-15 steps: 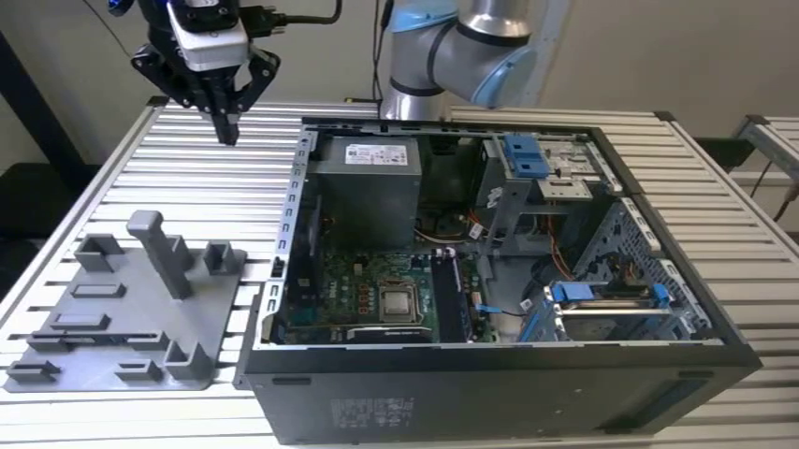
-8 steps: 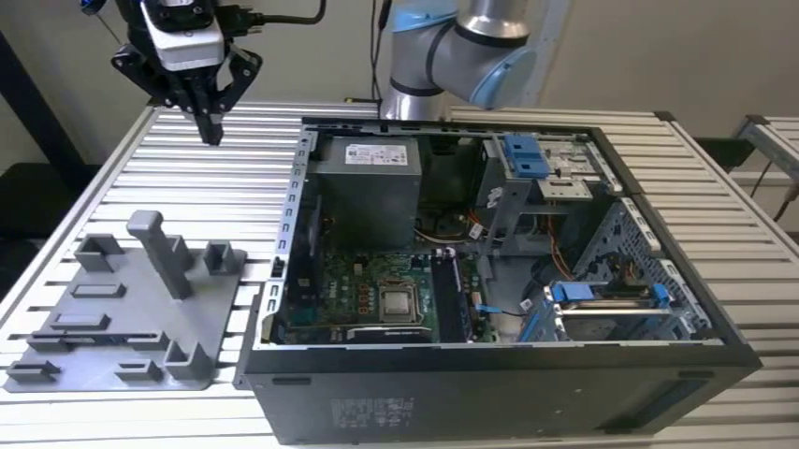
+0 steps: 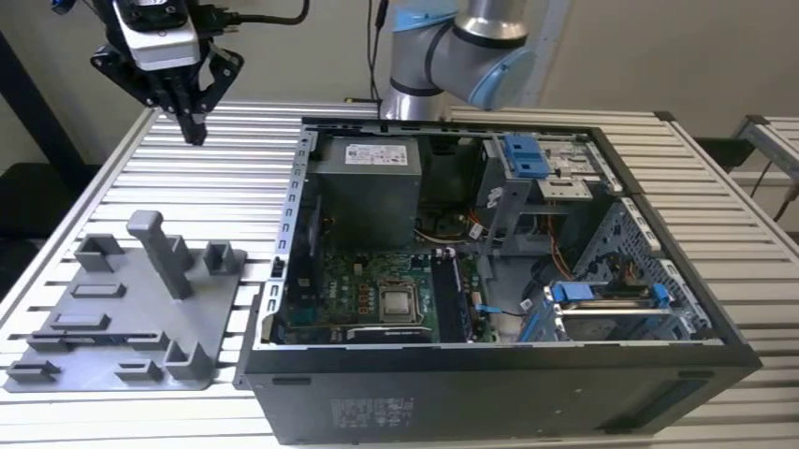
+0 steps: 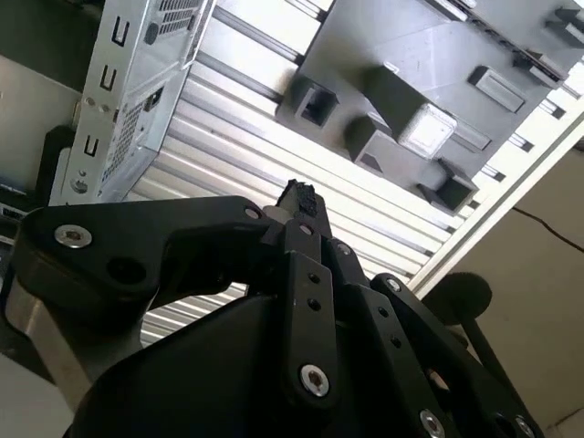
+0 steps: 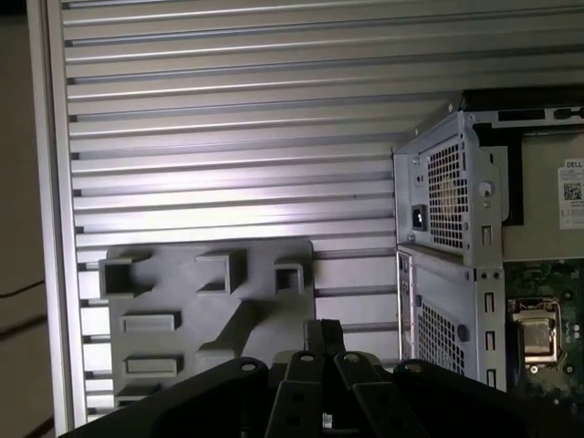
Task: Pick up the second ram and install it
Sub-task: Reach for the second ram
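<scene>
Gripper poised high above the ribbed aluminium table, beyond the far edge of the grey holder tray; black fingers pinched tip to tip, nothing seen between. Second ram judged, not surely, to be the thin dark strip in the tray's long near slot. For a sound pick: part the fingers, square them to the flat faces, grasp mid-length. Tray of matte moulded plastic with blocky posts.

Arm: silver-grey tube sections, pale blue joint caps. Black cables run off near wrist. Gripper: silver-grey body, black jointed links tapering to narrow tips, bright round screw heads at pivots.
</scene>
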Controlling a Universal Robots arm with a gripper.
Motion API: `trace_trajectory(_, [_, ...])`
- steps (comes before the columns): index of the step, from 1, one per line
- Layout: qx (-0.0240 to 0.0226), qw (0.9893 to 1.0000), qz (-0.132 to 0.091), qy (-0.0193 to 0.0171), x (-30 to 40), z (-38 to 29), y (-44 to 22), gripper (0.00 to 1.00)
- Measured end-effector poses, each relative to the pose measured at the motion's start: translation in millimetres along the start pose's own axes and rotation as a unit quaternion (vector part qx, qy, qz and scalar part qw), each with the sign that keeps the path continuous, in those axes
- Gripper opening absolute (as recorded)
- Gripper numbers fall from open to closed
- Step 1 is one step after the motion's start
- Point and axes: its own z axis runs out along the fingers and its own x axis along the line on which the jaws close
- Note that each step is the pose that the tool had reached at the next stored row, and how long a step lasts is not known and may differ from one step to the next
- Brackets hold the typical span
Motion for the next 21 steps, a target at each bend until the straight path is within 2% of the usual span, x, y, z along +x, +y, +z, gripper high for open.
trace_trajectory(12, [0.0001,1.0000,0.000,0.0009,18.2,0.9,-1.4,0.11])
trace_trajectory(21, [0.0000,1.0000,0.000,0.0009,38.6,1.5,-3.9,0.11])
